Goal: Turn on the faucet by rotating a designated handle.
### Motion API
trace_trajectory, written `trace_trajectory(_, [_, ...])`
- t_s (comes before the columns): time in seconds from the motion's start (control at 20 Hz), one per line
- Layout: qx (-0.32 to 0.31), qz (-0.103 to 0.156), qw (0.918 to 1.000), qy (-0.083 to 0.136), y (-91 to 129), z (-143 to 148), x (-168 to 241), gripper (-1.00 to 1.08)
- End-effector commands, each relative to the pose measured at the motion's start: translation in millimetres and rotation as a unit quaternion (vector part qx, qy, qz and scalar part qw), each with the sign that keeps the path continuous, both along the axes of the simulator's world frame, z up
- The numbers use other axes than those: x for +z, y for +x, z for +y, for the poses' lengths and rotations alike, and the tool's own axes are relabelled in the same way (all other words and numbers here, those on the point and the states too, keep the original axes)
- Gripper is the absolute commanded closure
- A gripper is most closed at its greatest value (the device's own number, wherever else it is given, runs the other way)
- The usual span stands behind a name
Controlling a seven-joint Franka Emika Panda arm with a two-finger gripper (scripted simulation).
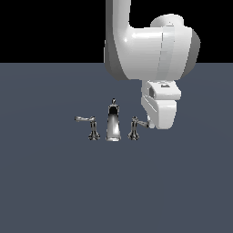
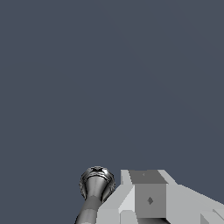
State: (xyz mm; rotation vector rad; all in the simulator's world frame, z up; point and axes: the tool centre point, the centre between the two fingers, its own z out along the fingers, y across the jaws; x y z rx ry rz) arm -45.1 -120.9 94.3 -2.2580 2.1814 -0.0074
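The chrome faucet stands on the grey floor, with its tall tapered spout (image 1: 113, 122) in the middle. The handle (image 1: 134, 127) stands at the exterior view's right of the spout, its thin lever pointing right. The mirror-image handle (image 1: 92, 128) stands at the spout's left. My gripper (image 1: 158, 124) hangs at the lever's outer end and covers its tip; its fingers are hidden there. In the wrist view the handle's flared post (image 2: 96, 181) and lever lie right beside a grey finger block (image 2: 148, 199). I cannot tell whether the jaws are open or shut.
The white arm (image 1: 145, 45) comes down from above, behind and to the exterior view's right of the faucet. The flat grey floor (image 1: 54, 191) spreads all around the faucet set.
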Motion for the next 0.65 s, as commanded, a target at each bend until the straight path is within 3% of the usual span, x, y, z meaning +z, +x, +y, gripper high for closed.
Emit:
trace_trajectory(0.0, [0.000, 0.000, 1.0000, 0.000, -2.3, 3.5, 0.0, 1.08])
trace_trajectory(0.6, [0.002, 0.002, 1.0000, 0.001, -26.1, 48.9, 0.0, 1.08])
